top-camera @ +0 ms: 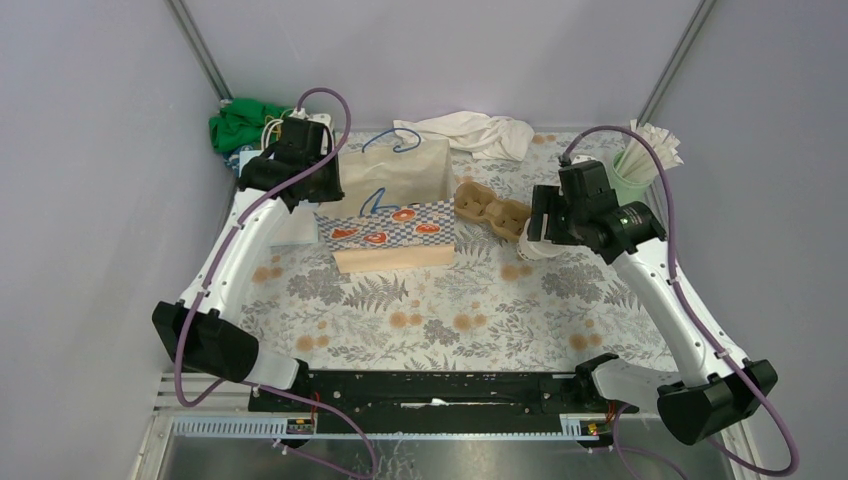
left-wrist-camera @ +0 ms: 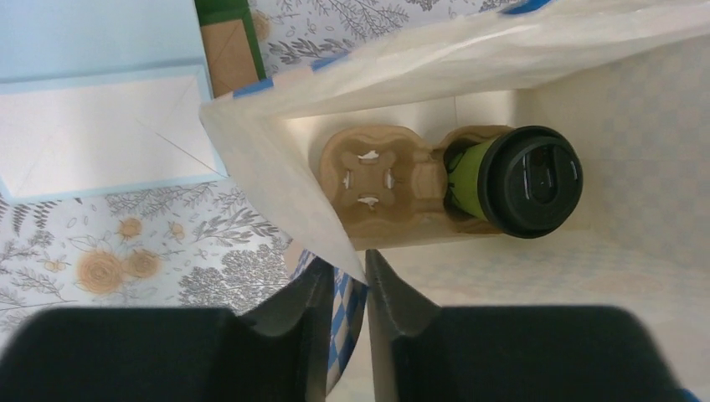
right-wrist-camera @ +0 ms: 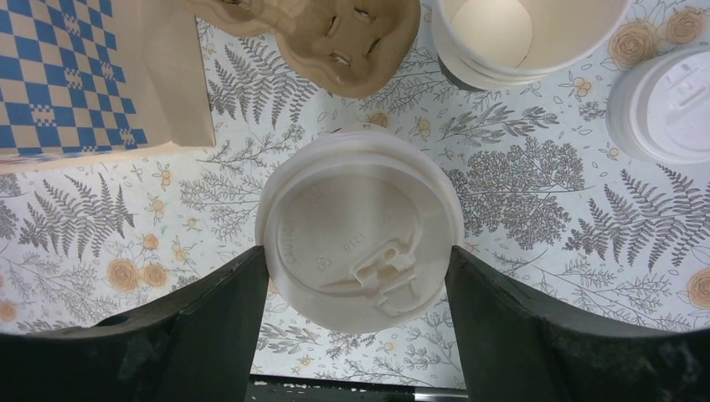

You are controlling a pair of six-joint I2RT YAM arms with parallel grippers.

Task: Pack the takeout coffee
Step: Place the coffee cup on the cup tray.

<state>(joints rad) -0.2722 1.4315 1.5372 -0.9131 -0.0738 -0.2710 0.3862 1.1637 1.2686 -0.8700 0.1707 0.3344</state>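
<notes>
Contact shows on both sides of the white-lidded cup [right-wrist-camera: 360, 230]: the right jaws press against it from left and right just under the lid's rim and look clamped on it. Whether it rests on the surface [top-camera: 450, 310] or hangs just above it I cannot tell. Its long axis is upright, with the lid facing the wrist camera. The left jaws are almost together on the left-hand rim of the paper bag [top-camera: 400, 180], the blue-checked wall pinched between them, so the mouth stands open. Flat on the bottom of the bag lies a cardboard carrier [left-wrist-camera: 377, 180]; one socket holds a green cup with a black lid [left-wrist-camera: 527, 180], and the socket beside it is empty. By my reading, that empty socket is what the coming move turns on. From the right jaws the bag lies to the left, past a second carrier [top-camera: 490, 212] lying loose on the surface between the two. The cup would have to rise over the bag's right wall and then go straight down, kept upright. The right arm is the nearer one and the only one with a cup; the left is taken up with the bag. Beyond the gripped cup stand nested lidless cups [right-wrist-camera: 523, 33] and a pile of white lids [right-wrist-camera: 666, 105], both apart from it.
</notes>
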